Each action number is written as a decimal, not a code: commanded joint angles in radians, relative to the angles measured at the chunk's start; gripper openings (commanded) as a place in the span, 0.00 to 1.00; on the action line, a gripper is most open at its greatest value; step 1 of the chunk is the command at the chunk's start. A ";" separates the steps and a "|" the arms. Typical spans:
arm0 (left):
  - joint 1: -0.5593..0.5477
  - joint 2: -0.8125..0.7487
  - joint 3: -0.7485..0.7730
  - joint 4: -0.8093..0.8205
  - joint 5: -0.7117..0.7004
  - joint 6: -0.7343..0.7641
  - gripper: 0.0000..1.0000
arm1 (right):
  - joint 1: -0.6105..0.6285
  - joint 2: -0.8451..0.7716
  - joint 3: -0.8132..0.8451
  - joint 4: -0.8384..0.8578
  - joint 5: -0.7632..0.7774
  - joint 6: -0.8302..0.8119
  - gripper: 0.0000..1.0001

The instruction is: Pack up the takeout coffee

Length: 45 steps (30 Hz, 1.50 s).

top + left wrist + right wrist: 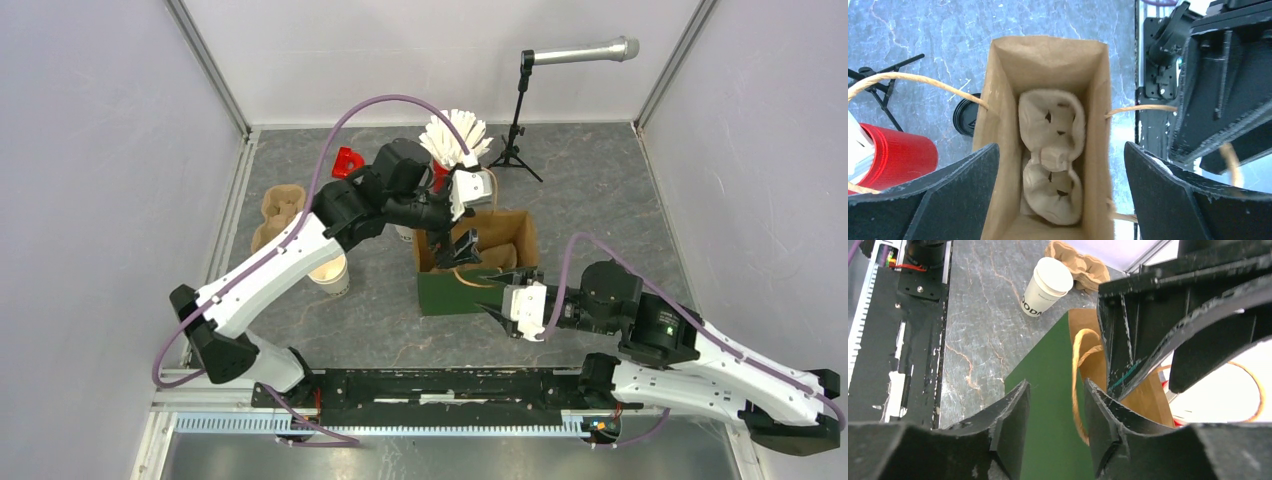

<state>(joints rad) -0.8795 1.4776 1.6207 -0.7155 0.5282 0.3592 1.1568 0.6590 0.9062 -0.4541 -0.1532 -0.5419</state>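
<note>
One white paper cup (330,272) stands open-topped on the table left of the bag, also in the right wrist view (1045,287). A round black lid (964,117) shows just outside the bag's wall; what is under it is hidden. The green paper bag (455,292) stands upright with a brown pulp carrier (1050,160) at its bottom. My left gripper (1060,170) hangs over the bag's mouth, open wide and empty. At the bag's near right corner my right gripper (1057,390) is open; the twine handle (1077,375) lies against one finger's inner face.
A second pulp carrier (280,215) lies at the left, behind the open cup. A red cup of white sticks (455,140) and a microphone stand (515,130) are behind the bag. Grey walls close in the table on both sides.
</note>
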 commanded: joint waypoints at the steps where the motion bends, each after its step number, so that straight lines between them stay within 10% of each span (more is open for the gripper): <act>1: -0.007 -0.052 -0.027 0.085 0.000 -0.147 1.00 | 0.004 -0.013 0.007 0.060 0.037 0.089 0.54; 14: -0.006 -0.183 0.016 0.069 -0.479 -0.585 1.00 | 0.004 -0.039 0.011 0.232 0.104 0.296 0.97; 28: 0.011 -0.449 -0.177 -0.314 -1.120 -0.842 1.00 | 0.005 0.116 0.260 0.189 0.521 0.637 0.98; 38: 0.401 -0.331 -0.233 -0.175 -0.688 -0.942 0.92 | 0.004 0.212 0.368 0.089 0.571 0.726 0.98; 45: 0.432 -0.112 -0.218 -0.048 -0.605 -0.903 0.84 | 0.004 0.187 0.353 0.082 0.591 0.705 0.98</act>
<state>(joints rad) -0.4526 1.2812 1.3880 -0.8806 -0.1753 -0.5278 1.1568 0.8783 1.2442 -0.3645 0.4030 0.1532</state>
